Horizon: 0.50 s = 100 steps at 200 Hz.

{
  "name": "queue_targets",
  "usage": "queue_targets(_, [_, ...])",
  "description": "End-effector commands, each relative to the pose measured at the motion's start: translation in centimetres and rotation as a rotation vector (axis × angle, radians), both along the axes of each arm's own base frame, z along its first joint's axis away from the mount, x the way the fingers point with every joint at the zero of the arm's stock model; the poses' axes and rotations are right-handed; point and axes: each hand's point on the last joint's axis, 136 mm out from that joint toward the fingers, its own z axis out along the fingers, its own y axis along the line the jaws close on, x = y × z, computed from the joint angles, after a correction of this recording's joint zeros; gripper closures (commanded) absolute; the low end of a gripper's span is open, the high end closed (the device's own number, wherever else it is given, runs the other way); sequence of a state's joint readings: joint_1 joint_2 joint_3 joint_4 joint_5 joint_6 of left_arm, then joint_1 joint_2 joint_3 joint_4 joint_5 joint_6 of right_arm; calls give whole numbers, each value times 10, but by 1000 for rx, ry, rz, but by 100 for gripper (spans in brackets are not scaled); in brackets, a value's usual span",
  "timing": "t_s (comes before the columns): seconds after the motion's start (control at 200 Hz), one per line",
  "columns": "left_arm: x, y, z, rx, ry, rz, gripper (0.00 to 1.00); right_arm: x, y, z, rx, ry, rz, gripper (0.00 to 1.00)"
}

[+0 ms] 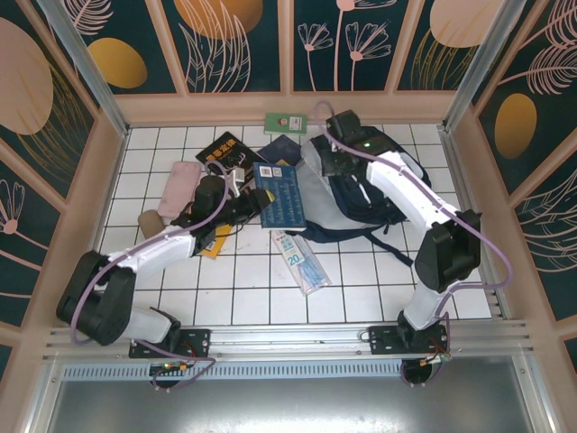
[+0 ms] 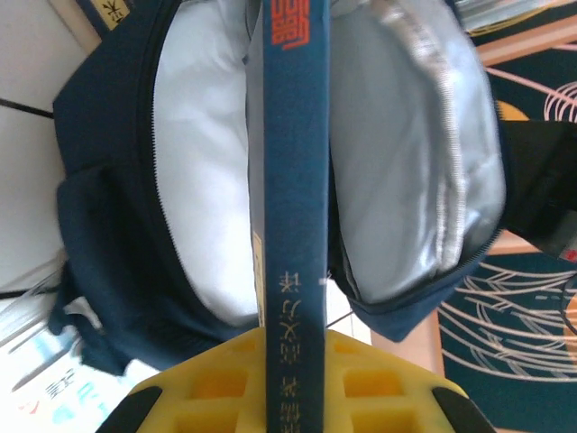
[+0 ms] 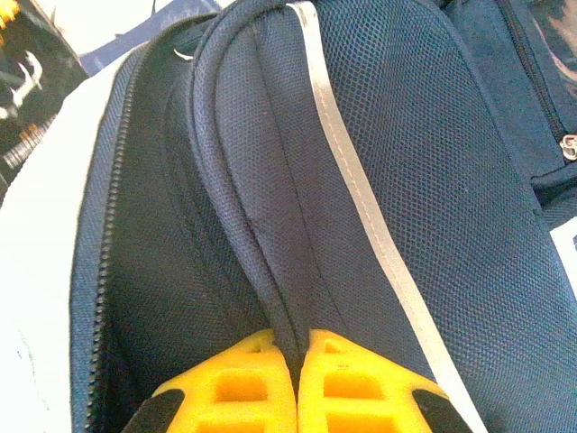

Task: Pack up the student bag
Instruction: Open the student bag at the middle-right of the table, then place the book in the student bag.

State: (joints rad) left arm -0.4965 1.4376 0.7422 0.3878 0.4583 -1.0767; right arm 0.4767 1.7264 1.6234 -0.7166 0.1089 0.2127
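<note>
Student bag (image 3: 433, 180) lying open, left fingers (image 2: 212, 388) clamped on blue book (image 2: 293, 225), right fingers (image 3: 239, 392) pinching bag's padded fold

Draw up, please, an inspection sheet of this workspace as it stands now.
Surface: white tiled table, partly covered.
Job's things: student bag lying open, grey lining showing; blue book held in the air, cover up, beside the bag's mouth.
Clutter: black book, pink pouch, green card, clear packet.
Pincers: left pincer shut on the blue book; right pincer shut on a fold of the student bag.
Cables: lilac cable running along each arm.
Surroundings: floral wall panels.
</note>
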Motion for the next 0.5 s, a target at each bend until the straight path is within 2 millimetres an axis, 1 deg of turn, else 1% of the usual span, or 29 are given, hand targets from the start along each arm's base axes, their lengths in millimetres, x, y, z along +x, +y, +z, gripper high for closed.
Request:
queue_targets(0.0, [23, -27, 35, -89, -71, 3, 100, 4, -6, 75, 201, -118, -56, 100])
queue_targets(0.015, [24, -30, 34, -88, -67, 2, 100, 3, -4, 77, 224, -112, -46, 100])
queue_targets(0.12, [41, -55, 35, -105, -61, 3, 100, 5, -10, 92, 325, -109, -68, 100])
queue_targets(0.145, [42, -61, 28, -103, -44, 1, 100, 4, -13, 94, 346, -106, -75, 100])
queue_targets(0.15, [44, -63, 33, -109, -52, 2, 100, 4, -13, 94, 350, -104, -77, 100])
queue_targets(0.18, [50, -72, 35, -116, -57, -1, 100, 5, -15, 97, 377, -101, -85, 100])
queue_targets(0.19, [51, -74, 39, -121, -64, -2, 100, 4, -15, 98, 386, -98, -85, 100])
queue_targets(0.2, [54, -78, 31, -112, -50, -2, 100, 4, -15, 99, 394, -97, -87, 100])
queue_targets(0.215, [57, -82, 26, -107, -43, -2, 100, 4, -16, 100, 407, -95, -93, 100])
queue_targets(0.22, [58, -83, 28, -109, -47, -2, 100, 4, -17, 100, 410, -93, -95, 100])
queue_targets(0.25, [63, -91, 23, -103, -41, -8, 100, 4, -17, 102, 431, -89, -104, 100])
queue_targets(0.285, [71, -100, 22, -103, -42, -12, 100, 2, -17, 103, 458, -80, -114, 100])
queue_targets(0.36, [89, -111, 15, -104, -35, 7, 100, -1, -13, 103, 508, -51, -120, 100])
queue_targets(0.43, [102, -125, 7, -101, -28, 8, 100, -5, -7, 100, 557, -16, -126, 100])
queue_targets(0.48, [112, -134, 3, -95, -23, 3, 100, -7, -5, 101, 592, -2, -134, 100])
queue_targets(0.495, [115, -136, -1, -90, -19, 3, 100, -8, -4, 102, 602, 1, -137, 100])
